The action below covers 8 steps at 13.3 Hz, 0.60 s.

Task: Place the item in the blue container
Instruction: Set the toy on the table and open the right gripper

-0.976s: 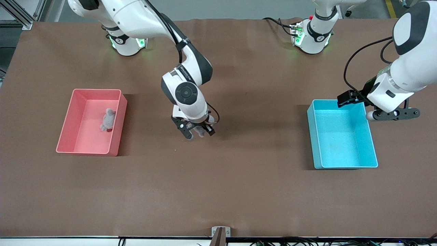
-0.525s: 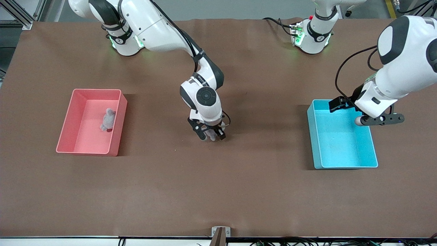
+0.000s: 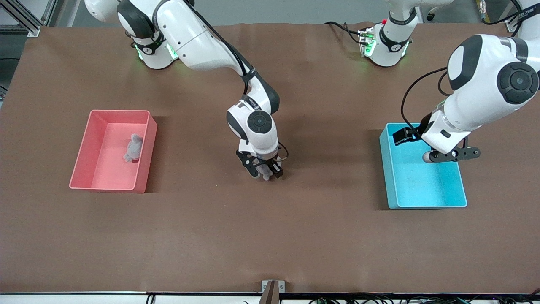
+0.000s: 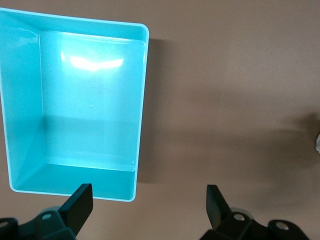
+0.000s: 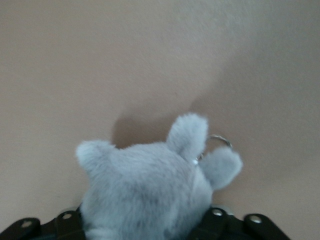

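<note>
A grey plush toy (image 3: pixel 266 173) with a small metal ring (image 5: pixel 220 140) rests on the brown table near its middle. My right gripper (image 3: pixel 265 170) is opening around the plush toy (image 5: pixel 150 185), whose ears poke out past the fingers. The blue container (image 3: pixel 422 185) stands toward the left arm's end of the table, with nothing in it. My left gripper (image 3: pixel 451 155) hovers over it, open and holding nothing. In the left wrist view the blue container (image 4: pixel 90 125) shows past the open left gripper (image 4: pixel 147 205).
A pink bin (image 3: pixel 90 147) stands toward the right arm's end of the table, with a second grey plush toy (image 3: pixel 134 147) lying in it. A small bracket (image 3: pixel 272 286) sits at the table's near edge.
My right gripper has carried the plush toy toward the left arm's end of the table and a little lower. My left gripper has swung in over the blue container.
</note>
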Each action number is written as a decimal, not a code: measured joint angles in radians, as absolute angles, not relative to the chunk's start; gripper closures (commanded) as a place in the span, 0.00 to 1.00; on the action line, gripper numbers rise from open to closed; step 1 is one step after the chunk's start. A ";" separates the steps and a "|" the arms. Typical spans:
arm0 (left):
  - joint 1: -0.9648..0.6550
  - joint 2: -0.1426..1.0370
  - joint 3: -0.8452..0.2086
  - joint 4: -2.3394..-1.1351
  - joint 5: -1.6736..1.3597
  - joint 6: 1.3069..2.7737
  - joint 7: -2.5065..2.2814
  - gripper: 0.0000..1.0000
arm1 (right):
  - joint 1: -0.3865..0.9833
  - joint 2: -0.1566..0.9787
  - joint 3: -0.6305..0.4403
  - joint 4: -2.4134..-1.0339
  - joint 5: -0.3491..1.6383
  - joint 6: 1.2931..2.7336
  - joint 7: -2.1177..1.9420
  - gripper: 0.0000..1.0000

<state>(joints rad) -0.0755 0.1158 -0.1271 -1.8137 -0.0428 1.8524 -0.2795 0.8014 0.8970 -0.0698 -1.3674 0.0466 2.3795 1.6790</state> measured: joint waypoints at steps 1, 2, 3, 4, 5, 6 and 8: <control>-0.079 0.116 -0.127 -1.814 -0.043 1.853 -0.281 0.00 | 0.798 0.894 -0.074 -1.359 0.045 2.379 1.663 0.00; -0.081 0.116 -0.127 -1.814 -0.043 1.853 -0.282 0.00 | 0.791 0.889 -0.077 -1.350 0.044 2.374 1.640 0.00; -0.083 0.117 -0.127 -1.814 -0.043 1.853 -0.282 0.00 | 0.778 0.881 -0.079 -1.344 0.044 2.352 1.610 0.00; -0.087 0.119 -0.127 -1.814 -0.043 1.853 -0.282 0.00 | 0.757 0.865 -0.080 -1.338 0.044 2.312 1.564 0.00; -0.094 0.123 -0.128 -1.814 -0.043 1.856 -0.283 0.00 | 0.732 0.844 -0.081 -1.332 0.045 2.267 1.509 0.00; -0.104 0.129 -0.127 -1.814 -0.043 1.866 -0.297 0.00 | 0.705 0.815 -0.081 -1.327 0.045 2.215 1.445 0.00; -0.134 0.145 -0.128 -1.814 -0.043 1.899 -0.351 0.00 | 0.647 0.744 -0.081 -1.325 0.046 2.085 1.310 0.00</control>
